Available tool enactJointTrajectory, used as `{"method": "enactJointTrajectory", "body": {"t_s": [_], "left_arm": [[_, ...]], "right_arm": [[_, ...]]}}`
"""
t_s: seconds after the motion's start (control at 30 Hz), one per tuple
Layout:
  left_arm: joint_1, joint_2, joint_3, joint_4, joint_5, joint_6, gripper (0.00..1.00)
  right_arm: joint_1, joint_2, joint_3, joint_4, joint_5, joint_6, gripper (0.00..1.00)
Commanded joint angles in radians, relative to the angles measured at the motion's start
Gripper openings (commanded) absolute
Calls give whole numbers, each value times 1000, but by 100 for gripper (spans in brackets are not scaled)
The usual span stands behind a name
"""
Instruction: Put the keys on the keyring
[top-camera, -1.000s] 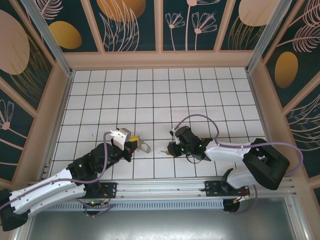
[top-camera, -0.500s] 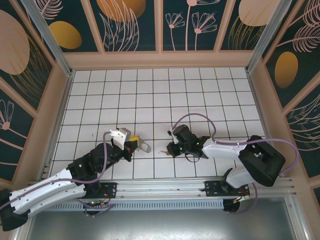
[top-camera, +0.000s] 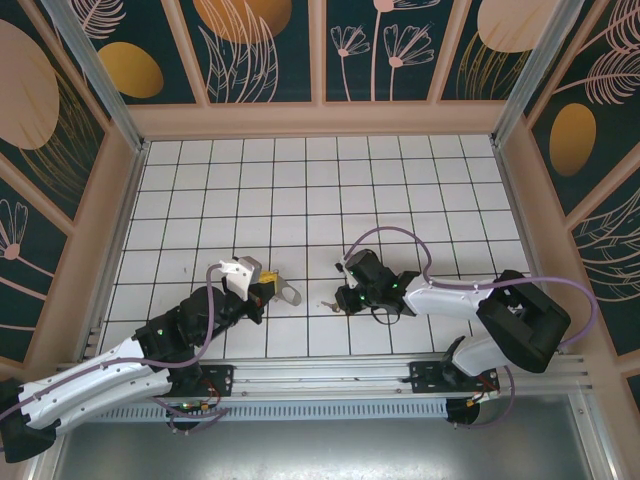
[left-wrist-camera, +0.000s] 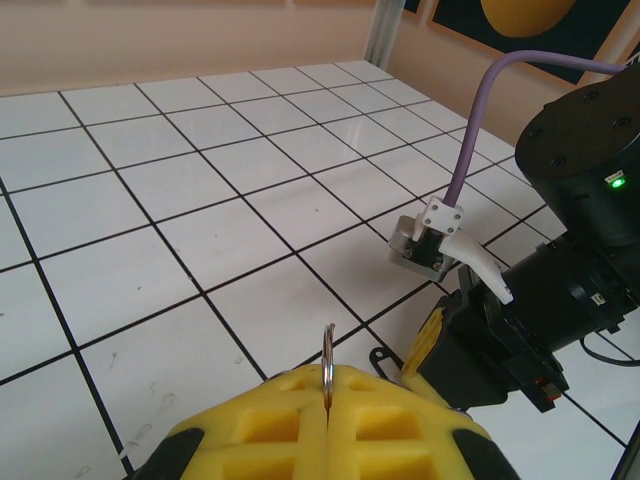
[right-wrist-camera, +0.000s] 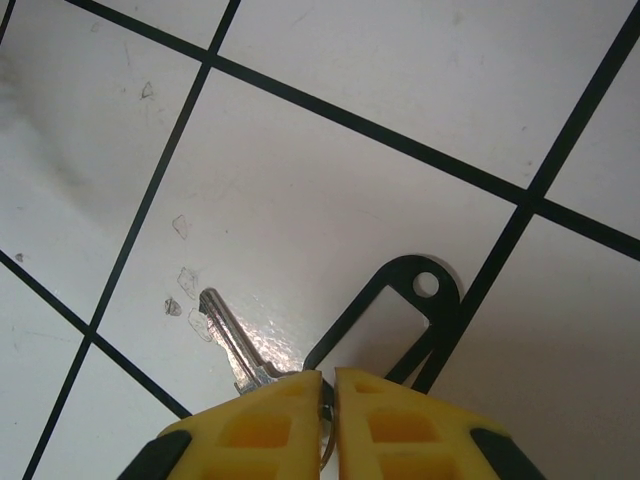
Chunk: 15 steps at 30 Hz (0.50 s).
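Metal keyring (left-wrist-camera: 327, 352) in left pincer (left-wrist-camera: 328, 400) (key (right-wrist-camera: 225, 335) in right pincer (right-wrist-camera: 328, 385)).

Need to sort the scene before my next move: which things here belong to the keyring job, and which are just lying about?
Job:
- keyring, small ring pinched in the left claw
- key, head in the right claw

Lying about:
- black tag beside the key
- purple cable

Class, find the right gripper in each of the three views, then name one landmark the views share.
Top: right gripper just right of centre, tips pointing left.
Left wrist: gripper at lower right, beside the floor.
Right wrist: gripper at bottom centre, closing on the key.
Shared landmark: the black-lined tile floor.
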<state>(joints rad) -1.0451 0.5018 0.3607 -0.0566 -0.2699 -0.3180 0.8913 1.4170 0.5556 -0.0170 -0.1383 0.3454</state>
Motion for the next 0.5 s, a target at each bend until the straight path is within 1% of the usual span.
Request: {"method": "enactJointTrajectory", "body": {"t_s": [0.0,0.2,0.47], "left_arm": [[6,-9,-4,29,-10,16,0],[6,-10,-4,30,-10,17,0],[6,-8,-6,35,-11,19,0]], "right_arm": [[-6,7,27,-27,-29,-18,15],[-7,2,24,-30,-23,-19,18],[-7,8,26,-50,-21,-18,17]]}}
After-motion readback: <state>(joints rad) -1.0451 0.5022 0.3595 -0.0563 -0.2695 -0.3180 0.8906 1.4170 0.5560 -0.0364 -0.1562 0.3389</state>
